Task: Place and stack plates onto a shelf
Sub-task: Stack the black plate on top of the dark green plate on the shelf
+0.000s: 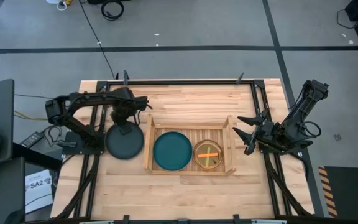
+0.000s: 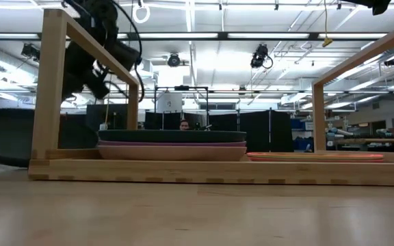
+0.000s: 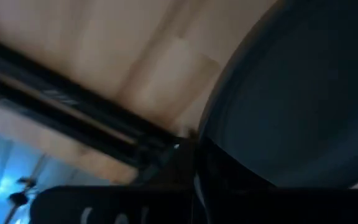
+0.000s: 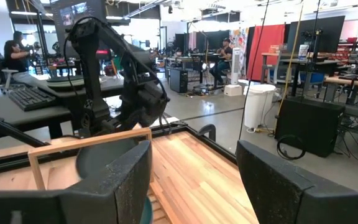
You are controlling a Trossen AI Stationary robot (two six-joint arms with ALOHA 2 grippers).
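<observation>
Left pincer (image 1: 127, 122) clenched on the rim of a round, matte dark grey plate (image 1: 125, 142) — just left of the slatted light-wood shelf (image 1: 189, 169), over the planked bench (image 1: 185, 99). Inside the shelf: a smooth teal plate (image 1: 172, 150) beside a small orange one (image 1: 208, 154). Right pincer (image 1: 248, 134) released, jaws wide, right of the shelf.

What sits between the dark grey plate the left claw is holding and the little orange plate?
In the high view, the teal plate lies in the shelf, between the dark grey plate in the left gripper and the orange plate.
</observation>
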